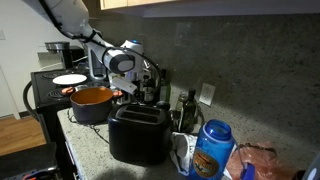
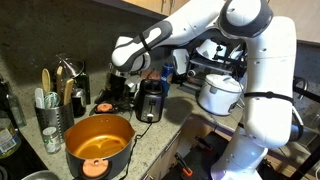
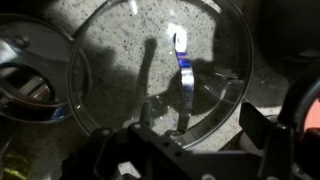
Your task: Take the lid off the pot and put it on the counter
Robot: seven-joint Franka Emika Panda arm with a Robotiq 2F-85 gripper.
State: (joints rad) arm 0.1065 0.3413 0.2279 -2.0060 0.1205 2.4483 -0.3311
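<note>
The see-through lid (image 3: 120, 60) lies flat on the speckled granite counter (image 3: 262, 95), its shiny strap handle (image 3: 182, 75) pointing up. My gripper (image 3: 200, 118) is open just above the lid's near rim, with the handle between the fingers and touching neither. The dark pot (image 1: 92, 102) stands uncovered, its orange inside showing, beside the gripper (image 1: 127, 92). It is nearest the camera in an exterior view (image 2: 97, 142), with the gripper (image 2: 118, 88) behind it. The lid is not clear in either exterior view.
A black toaster (image 1: 138, 135) (image 2: 150, 100) stands next to the gripper. A white plate (image 1: 69, 79) lies on the black stove (image 1: 45, 95). A blue bottle (image 1: 212, 150), a utensil holder (image 2: 50, 125) and a white rice cooker (image 2: 220, 95) stand around. A round metal vessel (image 3: 20, 85) sits beside the lid.
</note>
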